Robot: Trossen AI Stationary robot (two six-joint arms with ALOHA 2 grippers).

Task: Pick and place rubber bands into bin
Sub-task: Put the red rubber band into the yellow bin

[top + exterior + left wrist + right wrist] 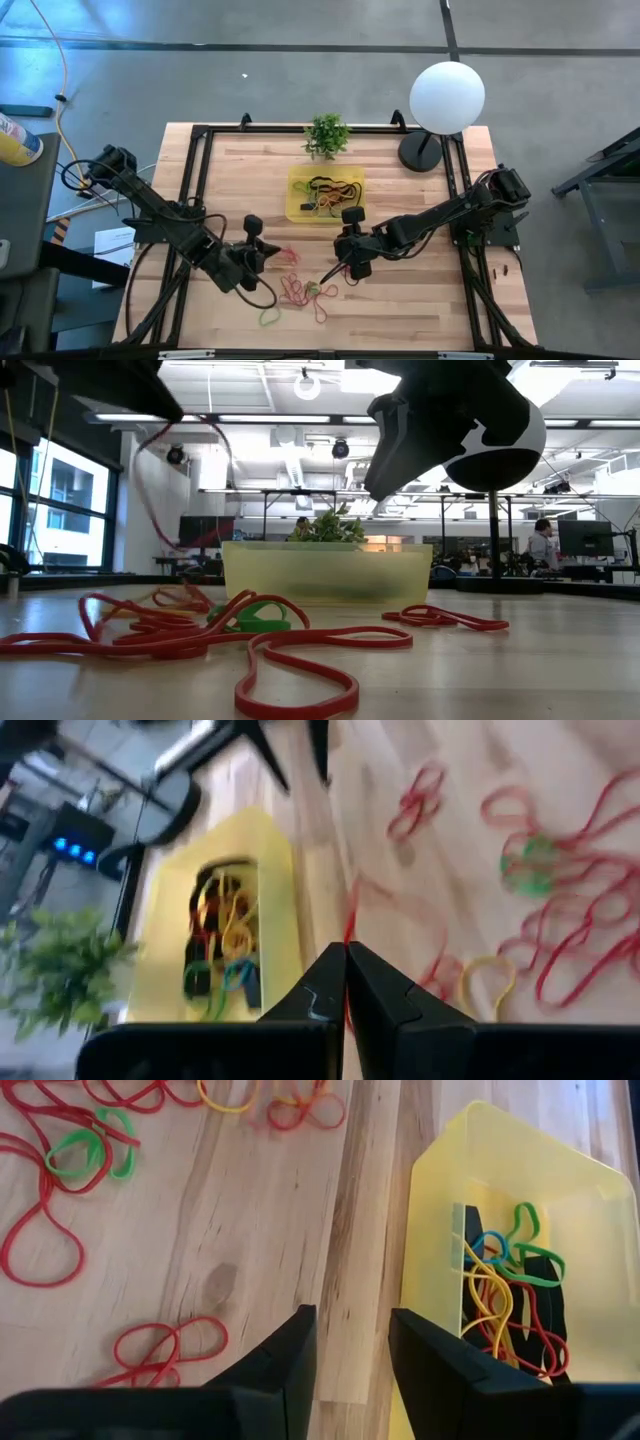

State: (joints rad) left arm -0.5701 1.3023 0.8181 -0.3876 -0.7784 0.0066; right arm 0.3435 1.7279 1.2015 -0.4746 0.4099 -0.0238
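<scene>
Your left pincer (346, 982) grips a red band (350, 925) left of the bin (325, 194); your right pincer (352, 1342) hangs part open, empty.

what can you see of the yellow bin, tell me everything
The bin is a shallow, rectangular tray of translucent yellow plastic, upright and open-topped, sitting flat on the wooden table just in front of the small potted plant. Inside lies a tangle of rubber bands: yellow, green, red, blue and black. More bands lie loose on the table nearby. Neither claw touches it.
</scene>
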